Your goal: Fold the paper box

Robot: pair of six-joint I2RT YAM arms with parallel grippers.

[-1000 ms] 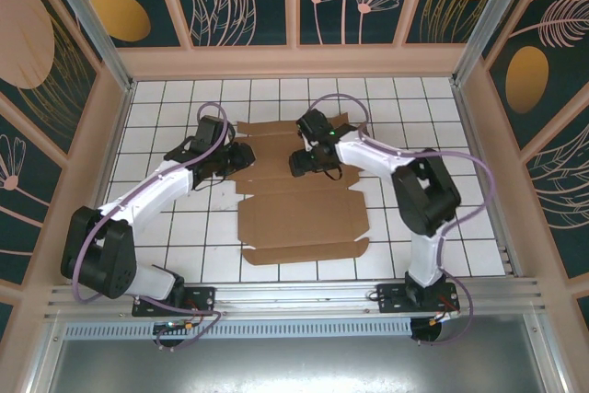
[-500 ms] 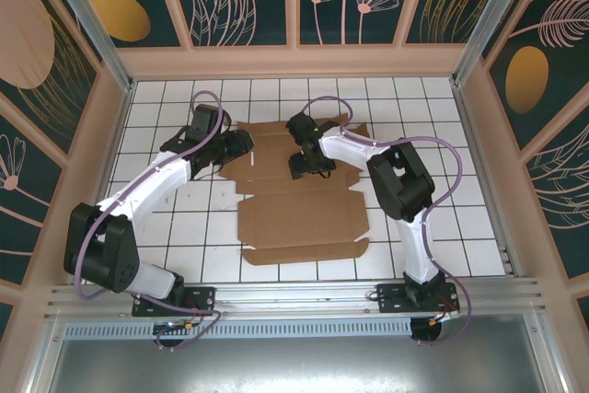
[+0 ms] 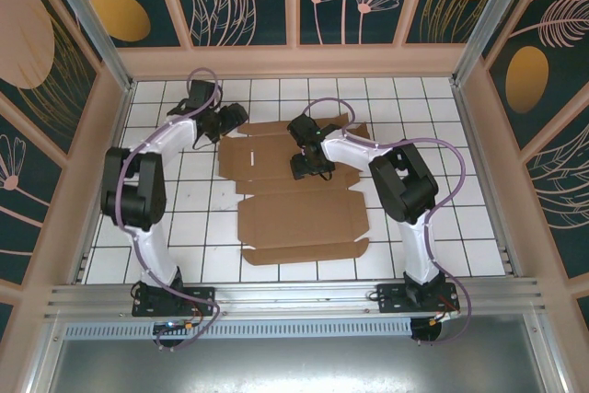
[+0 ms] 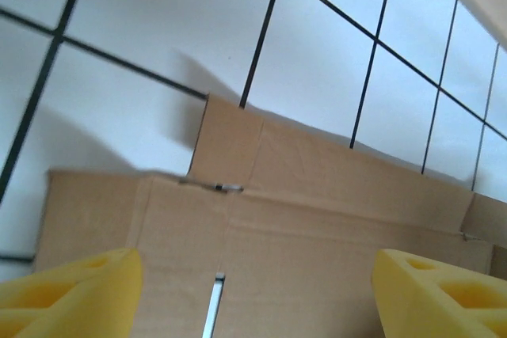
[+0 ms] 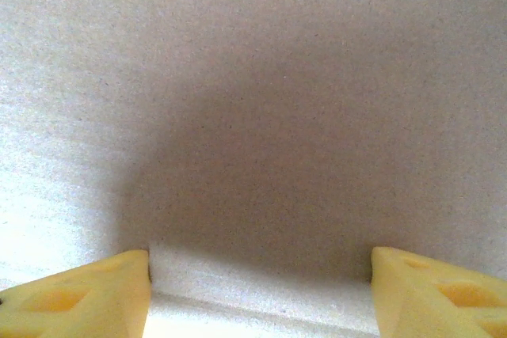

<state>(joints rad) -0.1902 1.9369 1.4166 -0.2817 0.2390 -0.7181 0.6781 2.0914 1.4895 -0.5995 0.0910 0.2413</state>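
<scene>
- The plain brown die-cut cardboard mailer sheet (image 3: pixel 299 213) lies flat in the middle of the white tiled table (image 3: pixel 442 227), with no wall raised yet.
- I take this as the opening of the fold, since both arms reach over the sheet's far end.
- The left gripper (image 3: pixel 230 121) hovers by the far left corner flap. Its yellow fingers (image 4: pixel 71 282) are spread wide with nothing between them.
- The right gripper (image 3: pixel 309 167) sits low over the far-middle panel with its fingers (image 5: pixel 79 286) spread apart. I cannot tell whether they touch the card.
- The next move probably calls for one gripper to pin a panel while the other catches a flap edge and lifts it along its crease.
- As a container it is nothing so far, having no walls and holding nothing.
</scene>
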